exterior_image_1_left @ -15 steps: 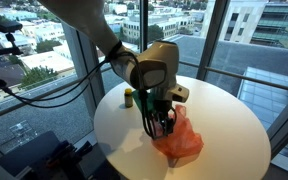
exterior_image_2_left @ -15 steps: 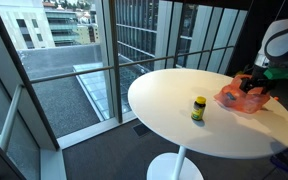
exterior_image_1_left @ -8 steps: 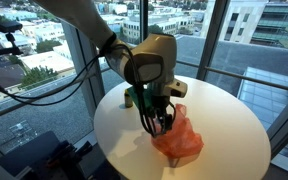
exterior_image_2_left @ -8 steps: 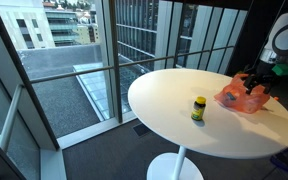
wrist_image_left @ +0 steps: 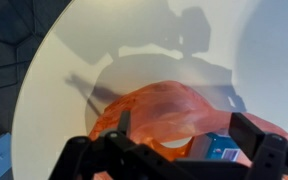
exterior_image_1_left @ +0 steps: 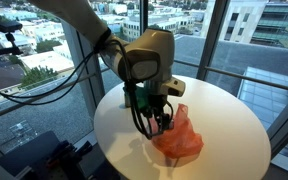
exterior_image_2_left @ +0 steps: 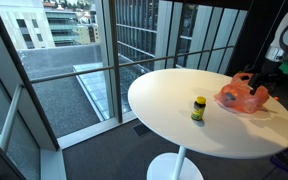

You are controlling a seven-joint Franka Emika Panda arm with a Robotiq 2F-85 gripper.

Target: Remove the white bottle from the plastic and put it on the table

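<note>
An orange plastic bag (exterior_image_1_left: 181, 139) lies on the round white table (exterior_image_1_left: 224, 120); it also shows in the other exterior view (exterior_image_2_left: 242, 98) and fills the lower part of the wrist view (wrist_image_left: 169, 108). The white bottle, with a blue label, shows inside the bag's opening in the wrist view only. My gripper (exterior_image_1_left: 161, 123) hangs over the bag's near side, partly cut off at the frame's right edge in an exterior view (exterior_image_2_left: 263, 82). Its jaws stand wide apart, with the bag and bottle between them (wrist_image_left: 187, 140). Whether the fingers touch anything is hidden.
A small dark bottle with a yellow cap (exterior_image_2_left: 198, 108) stands upright on the table left of the bag, and is half hidden behind the arm (exterior_image_1_left: 129, 97). Floor-to-ceiling windows (exterior_image_2_left: 134, 40) surround the table. The table edge (wrist_image_left: 29, 110) curves at the left.
The arm's wrist has risen slightly and shifted a little over the bag. The bag's top stands as high as one second ago. The yellow-capped bottle has not moved.
</note>
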